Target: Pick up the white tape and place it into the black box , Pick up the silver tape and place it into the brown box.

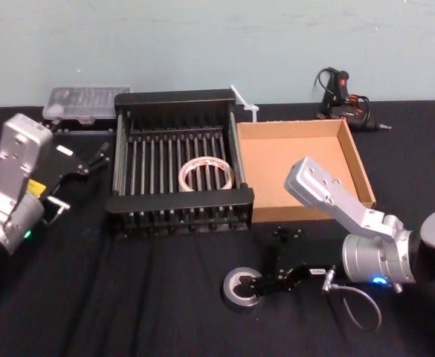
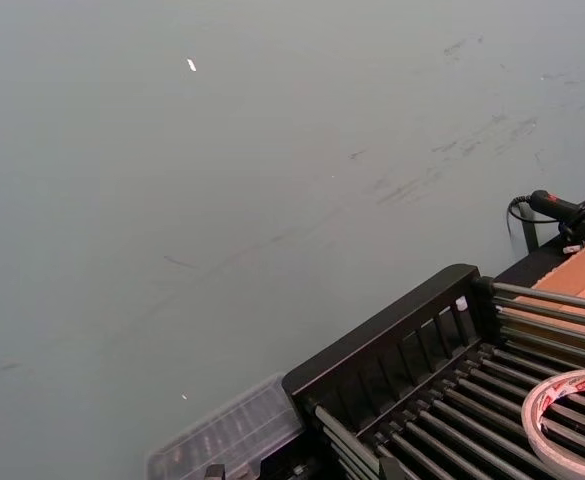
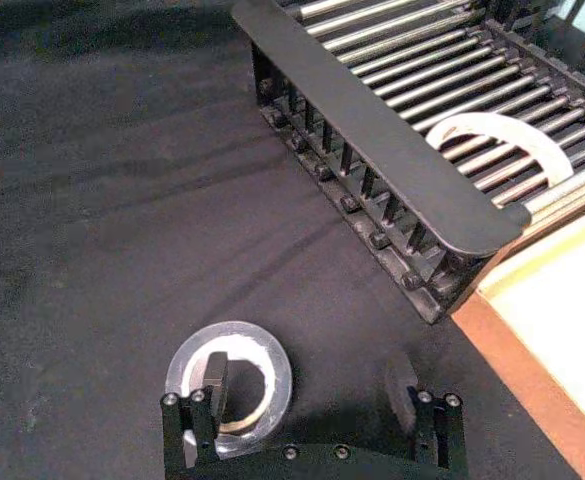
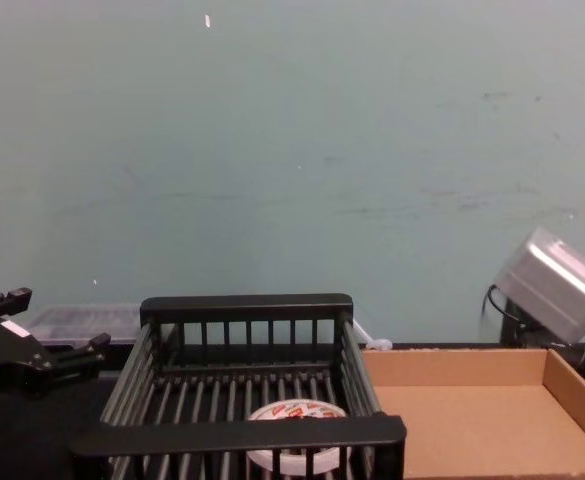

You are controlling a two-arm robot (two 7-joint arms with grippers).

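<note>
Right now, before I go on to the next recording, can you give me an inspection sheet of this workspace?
Surface: black cloth-covered table, wrinkled.
Job's things: white tape lies flat on the barred floor of the black box; silver tape lies on the cloth in front of the boxes; brown box holds nothing seen.
Clutter: clear plastic case left of the black box's back corner; hot glue gun behind the brown box.
Grippers: right claw open, low over the silver tape, one finger in its core; left claw open, beside the black box.
Cables: glue gun cord; loop at right wrist.
Surroundings: plain pale wall.
</note>
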